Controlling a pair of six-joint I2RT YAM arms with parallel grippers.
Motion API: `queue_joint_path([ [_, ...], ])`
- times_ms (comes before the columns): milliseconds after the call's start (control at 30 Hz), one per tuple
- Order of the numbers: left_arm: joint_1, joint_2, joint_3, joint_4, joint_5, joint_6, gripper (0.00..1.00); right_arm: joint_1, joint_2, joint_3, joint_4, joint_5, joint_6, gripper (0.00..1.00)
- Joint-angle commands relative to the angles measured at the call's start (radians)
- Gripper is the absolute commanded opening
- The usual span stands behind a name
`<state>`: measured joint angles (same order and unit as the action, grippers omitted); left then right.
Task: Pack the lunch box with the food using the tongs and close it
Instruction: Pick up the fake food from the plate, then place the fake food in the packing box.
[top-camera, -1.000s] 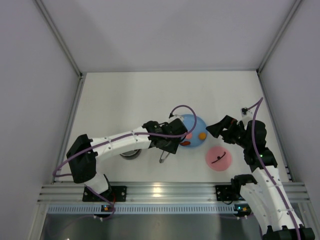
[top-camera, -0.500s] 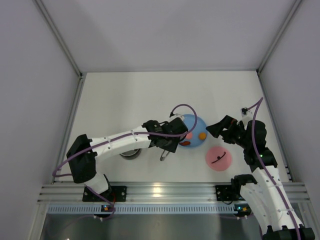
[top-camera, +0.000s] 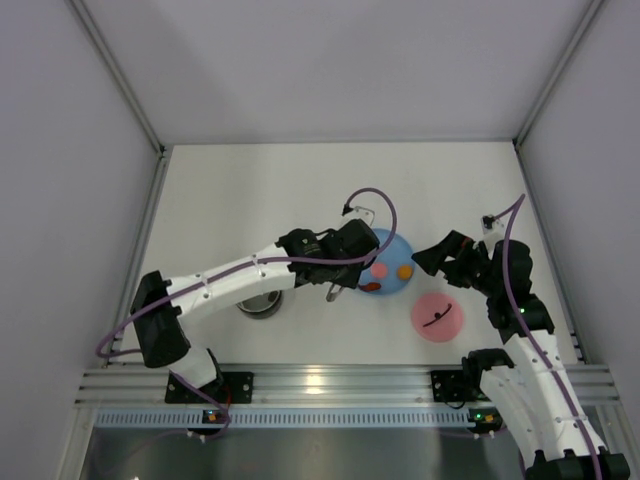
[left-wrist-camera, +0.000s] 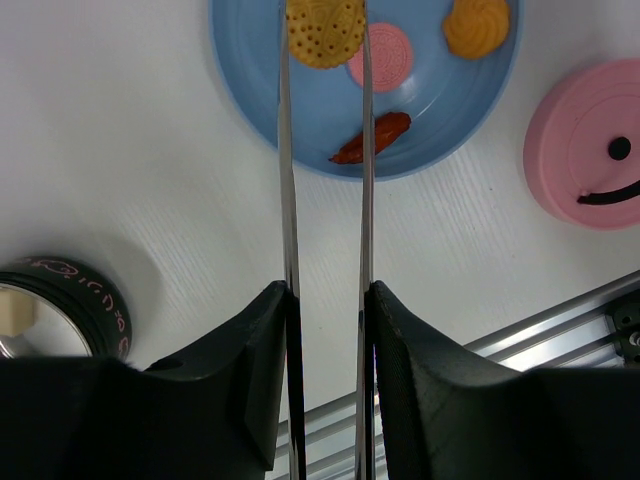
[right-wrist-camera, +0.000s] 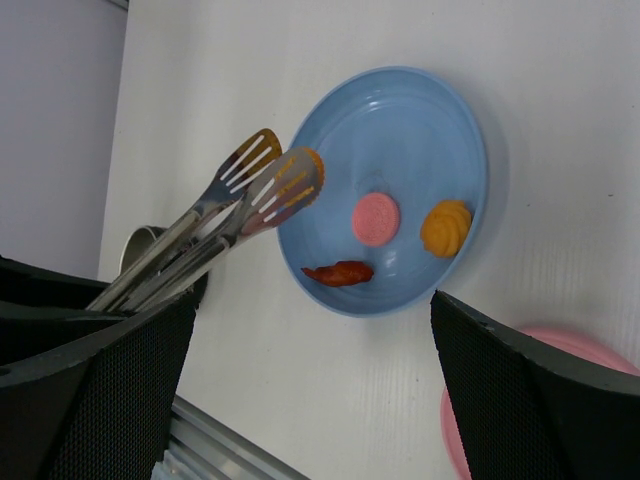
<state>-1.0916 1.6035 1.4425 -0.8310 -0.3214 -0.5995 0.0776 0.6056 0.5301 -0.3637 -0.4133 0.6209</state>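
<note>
I have the left gripper (left-wrist-camera: 327, 300) clamped on the tongs (left-wrist-camera: 287, 180). Their two arms run straight out from the fingers, long axis aimed at the blue plate (top-camera: 397, 250), and the slotted tips pinch an orange disc (left-wrist-camera: 325, 30) over its left part.

The right gripper (top-camera: 425, 260) hangs by the plate's right edge with its jaws wide apart and nothing between them.

The table (top-camera: 300, 190) is walled at the left, back and right, with a metal rail (top-camera: 320, 380) along the near edge. A broad bare stretch lies beyond the plate.

The lunch box (top-camera: 258, 303) stands upright left of the plate, partly under my left forearm, with a cream cube (left-wrist-camera: 15, 315) inside. Its lid (top-camera: 436, 317) lies right of the plate, apart from it, strap handle up.

The pot's dark band (left-wrist-camera: 95, 295) carries pale markings I cannot read.
</note>
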Motion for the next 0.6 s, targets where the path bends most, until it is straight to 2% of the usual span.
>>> queue_joint_path([
  [0, 0.004, -0.059, 0.052, -0.042, -0.061, 0.015, 0.38, -0.012, 0.008, 0.036, 0.008, 0.001, -0.013, 0.99],
  [300, 0.004, -0.233, -0.039, -0.132, -0.105, -0.065, 0.38, -0.012, 0.019, 0.045, 0.012, -0.005, -0.016, 1.00],
  [567, 0.004, -0.522, -0.148, -0.390, -0.166, -0.195, 0.38, -0.012, 0.036, 0.010, 0.061, -0.015, -0.012, 1.00],
])
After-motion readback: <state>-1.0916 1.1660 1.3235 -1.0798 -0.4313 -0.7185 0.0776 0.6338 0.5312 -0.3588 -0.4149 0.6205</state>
